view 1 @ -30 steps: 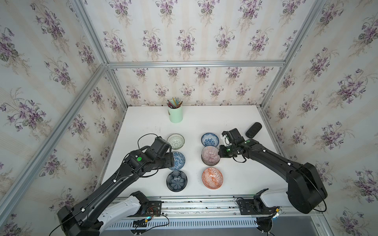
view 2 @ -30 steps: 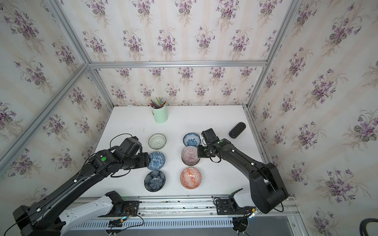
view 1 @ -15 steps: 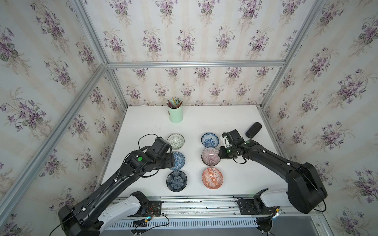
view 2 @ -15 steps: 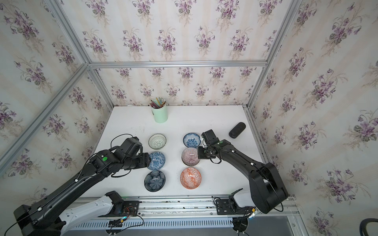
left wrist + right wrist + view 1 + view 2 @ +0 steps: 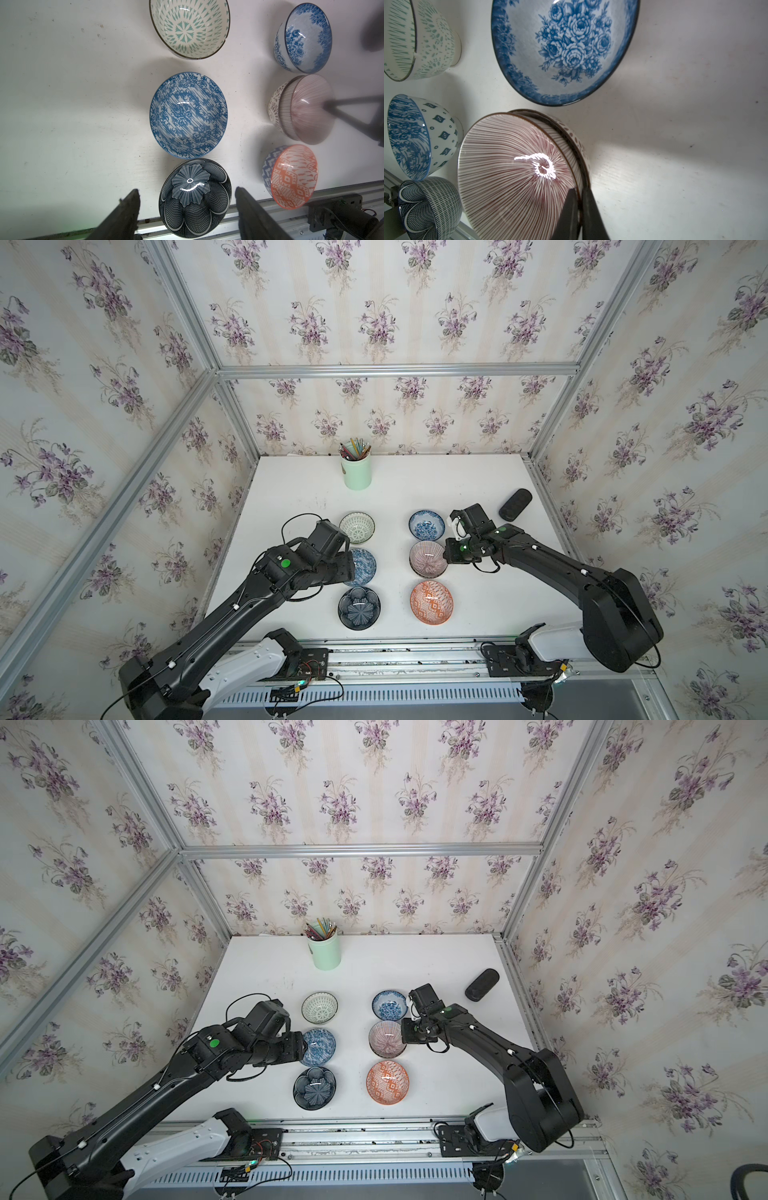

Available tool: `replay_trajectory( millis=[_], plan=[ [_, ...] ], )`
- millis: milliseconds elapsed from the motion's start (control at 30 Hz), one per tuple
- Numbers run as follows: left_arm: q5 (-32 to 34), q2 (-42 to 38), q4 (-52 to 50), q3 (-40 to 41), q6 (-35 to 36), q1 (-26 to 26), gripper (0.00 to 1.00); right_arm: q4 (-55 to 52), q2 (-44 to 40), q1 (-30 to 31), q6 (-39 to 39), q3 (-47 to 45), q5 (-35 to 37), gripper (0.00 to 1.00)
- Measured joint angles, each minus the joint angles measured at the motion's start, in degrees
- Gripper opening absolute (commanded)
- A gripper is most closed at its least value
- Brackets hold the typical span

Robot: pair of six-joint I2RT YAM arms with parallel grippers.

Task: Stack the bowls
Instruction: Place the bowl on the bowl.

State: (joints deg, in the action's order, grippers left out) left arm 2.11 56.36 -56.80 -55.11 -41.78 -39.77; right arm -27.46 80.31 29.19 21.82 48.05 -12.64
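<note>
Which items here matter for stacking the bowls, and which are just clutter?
Job:
- green bowl
- patterned blue bowl
- dark bowl
- floral blue bowl
- pink bowl, nested in the dotted bowl
- orange bowl

Clutter:
- pencil cup
- black oblong thing

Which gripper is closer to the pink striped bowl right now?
Right. The right gripper is shut on the rim of the pink striped bowl. The left gripper is open over the other column, framing the dark bowl in its wrist view.
</note>
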Motion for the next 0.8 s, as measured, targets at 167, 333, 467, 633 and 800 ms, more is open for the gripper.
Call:
replay_trajectory(
  millis=[167, 333, 467, 633, 800],
  plan=[
    [0.0, 0.1, 0.1, 0.1, 0.0, 0.0, 0.74, 0.2, 0.4, 0.2, -0.3, 0.2, 0.0, 0.04],
    [0.0, 0.4, 0.2, 0.1, 0.0, 0.0, 0.74, 0.2, 0.5, 0.4, -0.4, 0.3, 0.1, 0.05],
    [0.0, 0.6, 0.2, 0.1, 0.0, 0.0, 0.74, -0.1, 0.5, 0.4, -0.6, 0.5, 0.5, 0.05],
    [-0.1, 0.8, 0.2, 0.1, 0.0, 0.0, 0.74, -0.6, 0.4, 0.4, -0.6, 0.7, 1.0, 0.09],
    [-0.2, 1.2, 0.2, 0.1, 0.0, 0.0, 0.74, -0.7, 0.4, 0.4, -0.6, 0.7, 1.2, 0.13]
  ],
)
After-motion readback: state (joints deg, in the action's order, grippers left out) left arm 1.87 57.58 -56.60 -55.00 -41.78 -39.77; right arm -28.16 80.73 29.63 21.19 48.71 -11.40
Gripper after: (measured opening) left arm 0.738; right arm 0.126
